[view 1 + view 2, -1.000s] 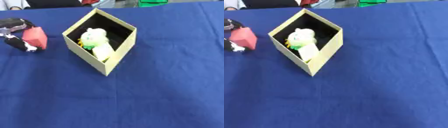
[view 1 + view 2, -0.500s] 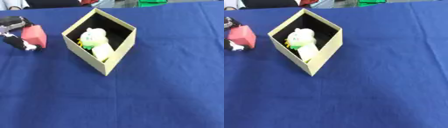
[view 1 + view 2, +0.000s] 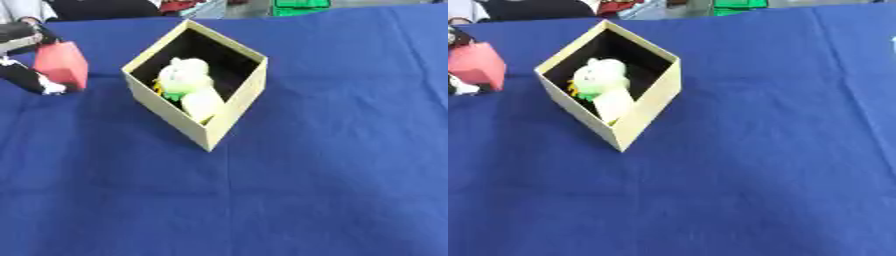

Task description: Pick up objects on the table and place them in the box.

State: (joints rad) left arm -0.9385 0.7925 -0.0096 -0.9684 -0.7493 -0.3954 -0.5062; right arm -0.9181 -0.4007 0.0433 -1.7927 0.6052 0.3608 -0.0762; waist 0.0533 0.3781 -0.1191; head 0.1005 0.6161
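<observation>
At the far left edge of the frame, in its upper part, the robot's left hand (image 3: 26, 75) comes in from the side, black with a pale tip low down near the cloth. Its fingers are wrapped around a red block (image 3: 61, 64), which they hold just above the blue tablecloth (image 3: 332, 165); the block has flat faces and a sharp upper corner, and it stands tilted in the grasp. A silver-grey part of the arm shows above the block at the frame's edge. In the right eye view only a sliver of the hand shows beside the block.

To the right of the block, apart from it with a strip of bare cloth between, stands the cardboard box (image 3: 234, 107), in the upper middle of the frame. It is open at the top, tan outside and dark inside, and turned so that one corner points toward the bottom of the frame and another toward the top. Inside it lies a pale green plush toy (image 3: 185, 77) with a rounded head toward the upper left of the box, and just below it a pale yellow object (image 3: 203, 103) leaning against the lower right wall. A bit of orange and darker green shows at the left side of the toy.

The right half of the frame is blue cloth, lightly creased. The robot's right hand appears in neither view.
</observation>
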